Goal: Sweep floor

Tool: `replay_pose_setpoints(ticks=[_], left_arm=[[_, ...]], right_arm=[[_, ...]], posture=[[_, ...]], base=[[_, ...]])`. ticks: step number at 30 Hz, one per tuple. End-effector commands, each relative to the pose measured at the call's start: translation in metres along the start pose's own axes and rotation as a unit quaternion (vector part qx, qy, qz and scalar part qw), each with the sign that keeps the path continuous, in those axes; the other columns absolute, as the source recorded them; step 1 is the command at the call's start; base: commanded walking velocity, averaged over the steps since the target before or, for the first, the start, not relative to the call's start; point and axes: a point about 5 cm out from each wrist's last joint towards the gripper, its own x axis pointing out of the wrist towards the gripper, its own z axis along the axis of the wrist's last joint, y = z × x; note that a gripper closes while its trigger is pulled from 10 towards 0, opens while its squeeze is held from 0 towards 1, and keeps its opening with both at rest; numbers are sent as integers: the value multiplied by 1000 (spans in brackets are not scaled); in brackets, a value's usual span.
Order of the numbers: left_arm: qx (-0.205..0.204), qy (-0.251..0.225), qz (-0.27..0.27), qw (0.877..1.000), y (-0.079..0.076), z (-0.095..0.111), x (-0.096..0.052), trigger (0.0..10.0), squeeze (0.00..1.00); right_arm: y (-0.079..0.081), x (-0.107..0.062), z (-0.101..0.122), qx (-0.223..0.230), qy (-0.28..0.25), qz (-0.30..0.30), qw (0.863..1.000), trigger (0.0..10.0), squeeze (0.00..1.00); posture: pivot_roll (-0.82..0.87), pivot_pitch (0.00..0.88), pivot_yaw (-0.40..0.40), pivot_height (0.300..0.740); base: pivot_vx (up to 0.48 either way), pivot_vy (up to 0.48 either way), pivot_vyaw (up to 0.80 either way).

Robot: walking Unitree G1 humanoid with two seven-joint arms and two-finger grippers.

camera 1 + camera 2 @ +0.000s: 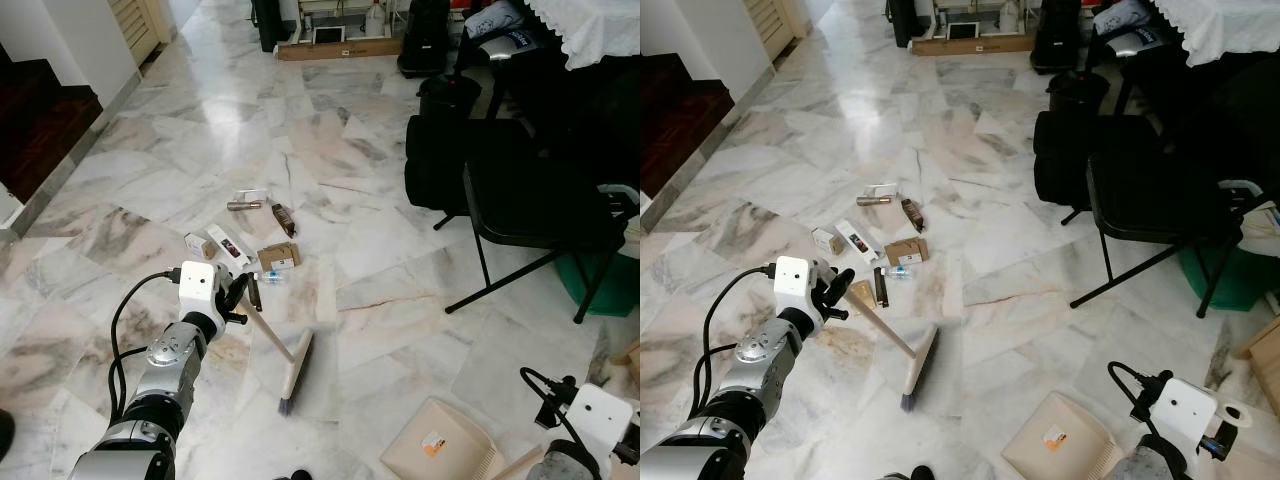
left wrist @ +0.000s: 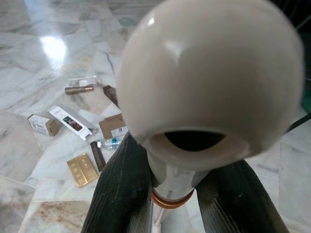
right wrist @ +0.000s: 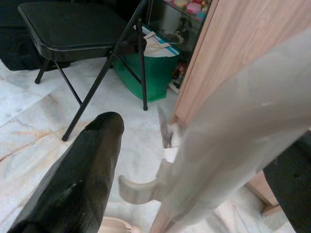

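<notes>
Gripping the broom [image 1: 283, 357] by the top of its handle, the left gripper [image 1: 243, 293] has both black fingers [image 2: 121, 194] pressed tight around the shaft, bristles resting on the marble floor [image 1: 400, 260] at about six o'clock of the litter. The right gripper [image 3: 160, 165] holds the beige dustpan [image 1: 440, 447] by its long handle, fingers on either side of it, the pan lying at about four o'clock of the bristles. The step in hand looks like the sweep itself: the brush sits just short of the scattered litter [image 1: 245, 240]. Next, the broom likely needs reaching to the far side of the pile and drawing back toward the pan. Roughly eight small pieces lie there: boxes, a tube, wrappers. One broom, one dustpan, one folding chair [image 1: 530, 225] at three o'clock.
</notes>
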Motion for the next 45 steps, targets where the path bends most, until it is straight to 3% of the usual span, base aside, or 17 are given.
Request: replay_pose_setpoints(ticks=[1, 13, 21, 41, 45], left_arm=[[10, -4, 4, 1000, 5, 4, 1, 10000, 0], [10, 1, 1, 1000, 3, 3, 1, 10000, 0], [11, -3, 0, 1000, 4, 4, 1, 10000, 0], [7, -5, 1, 1000, 5, 5, 1, 10000, 0], [3, 0, 1, 1000, 3, 3, 1, 10000, 0]], right_arm=[[0, -1, 1, 1, 0, -3, 1000, 10000, 0], [-1, -1, 3, 18, 0, -13, 1000, 10000, 0], [-2, 2, 2, 15, 8, -22, 1000, 10000, 0], [-2, 4, 4, 30, 6, -30, 999, 10000, 0], [-3, 4, 7, 26, -6, -27, 999, 10000, 0]], posture=[[26, 101, 122, 740], [25, 101, 120, 740], [27, 90, 114, 740], [27, 91, 117, 740], [26, 95, 116, 740]], base=[[0, 0, 0], [0, 275, 0], [0, 0, -780], [0, 0, -40], [0, 480, -600]])
